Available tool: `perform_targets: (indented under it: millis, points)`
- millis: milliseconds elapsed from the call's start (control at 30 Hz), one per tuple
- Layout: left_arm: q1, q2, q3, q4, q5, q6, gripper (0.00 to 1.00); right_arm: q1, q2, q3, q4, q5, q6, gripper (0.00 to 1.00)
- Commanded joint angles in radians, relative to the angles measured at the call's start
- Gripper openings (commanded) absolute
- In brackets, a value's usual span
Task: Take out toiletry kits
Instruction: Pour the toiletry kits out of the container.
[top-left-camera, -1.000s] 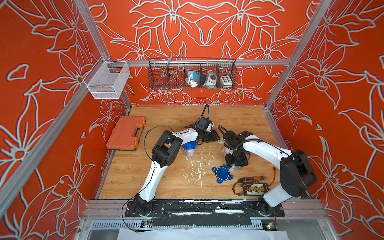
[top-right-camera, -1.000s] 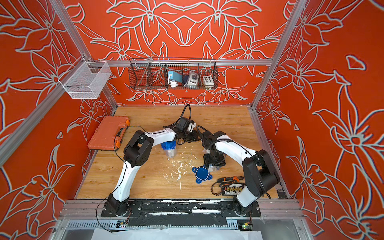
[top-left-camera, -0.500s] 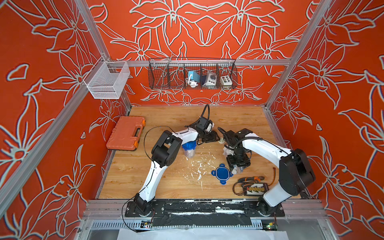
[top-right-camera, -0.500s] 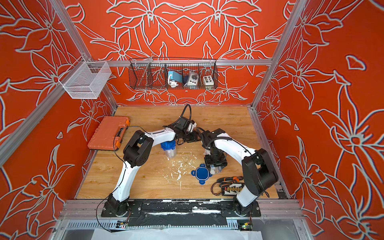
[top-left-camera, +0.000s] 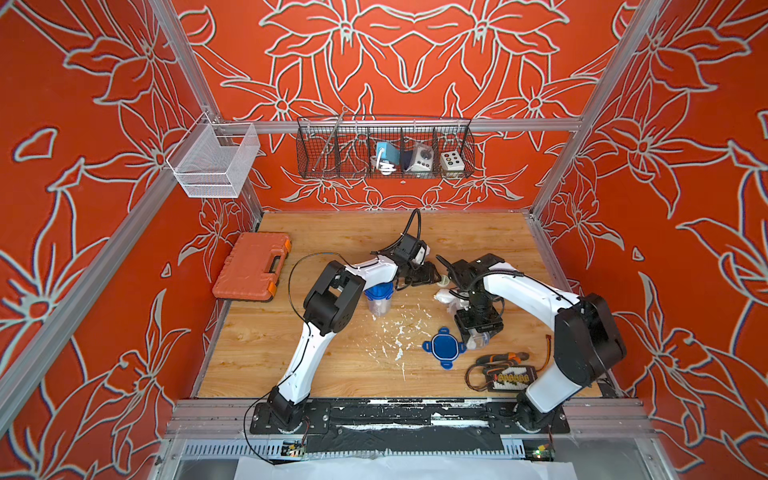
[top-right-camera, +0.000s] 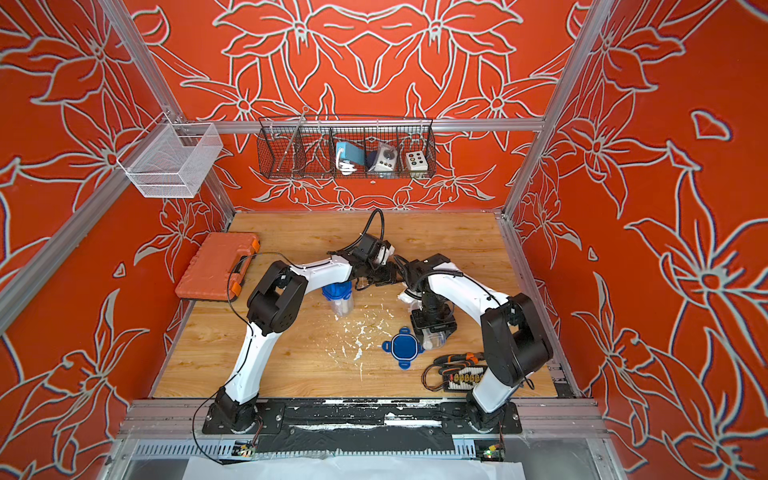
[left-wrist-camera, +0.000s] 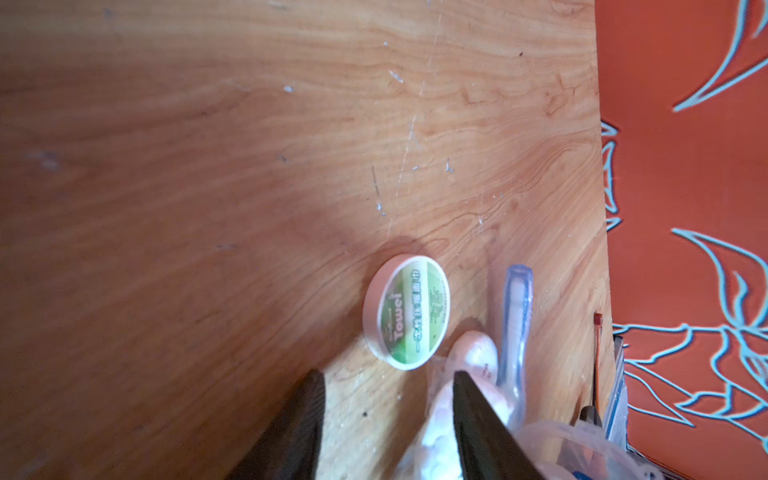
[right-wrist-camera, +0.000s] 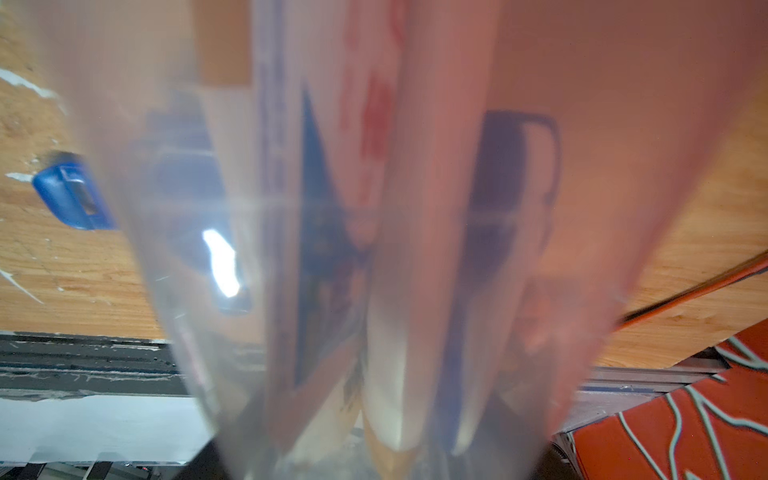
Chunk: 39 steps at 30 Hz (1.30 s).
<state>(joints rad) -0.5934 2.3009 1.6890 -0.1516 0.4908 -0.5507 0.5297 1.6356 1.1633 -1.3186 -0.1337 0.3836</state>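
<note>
Some toiletry kit pieces lie loose on the wood: a round green-and-white tin (left-wrist-camera: 406, 311) marked "Towel", a blue-and-clear toothbrush (left-wrist-camera: 515, 324) and a bag of white bottles (left-wrist-camera: 473, 357). In a top view the tin (top-left-camera: 444, 281) sits just ahead of my left gripper (top-left-camera: 432, 276), whose jaws (left-wrist-camera: 384, 374) are open over bare wood. My right gripper (top-left-camera: 478, 330) is shut on a clear plastic tub (right-wrist-camera: 374, 249). White bottles, an amber one and blue-printed pieces show blurred inside it. A second tub (top-left-camera: 378, 297) with a blue lid stands under the left arm.
A loose blue four-tabbed lid (top-left-camera: 444, 347) lies beside the held tub. Pliers and a wired connector board (top-left-camera: 503, 372) are near the front right. An orange tool case (top-left-camera: 253, 266) sits at the left edge. White flecks (top-left-camera: 399, 332) litter the middle. Wire baskets (top-left-camera: 384, 149) hang on the back wall.
My right gripper has carried the clear tub a little toward the front and right. The left arm has stayed almost still, its jaws a touch wider.
</note>
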Motion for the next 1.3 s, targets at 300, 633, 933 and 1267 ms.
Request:
perform_targets:
  millis: [300,633,933,1267]
  points:
    - [-0.016,-0.038,0.069,-0.028,-0.008,-0.011,0.51,-0.007,0.013,0.046,-0.074,-0.033,-0.016,0.58]
    - [-0.029,-0.077,0.092,-0.05,-0.034,0.004,0.51,-0.016,-0.023,0.028,-0.098,-0.088,-0.009,0.58]
    - [-0.03,-0.122,0.097,-0.085,-0.072,0.014,0.51,-0.015,-0.008,0.033,-0.11,-0.111,-0.005,0.57]
    - [-0.033,-0.15,0.137,-0.094,-0.051,-0.009,0.51,-0.014,-0.148,-0.042,-0.192,-0.167,0.015,0.57]
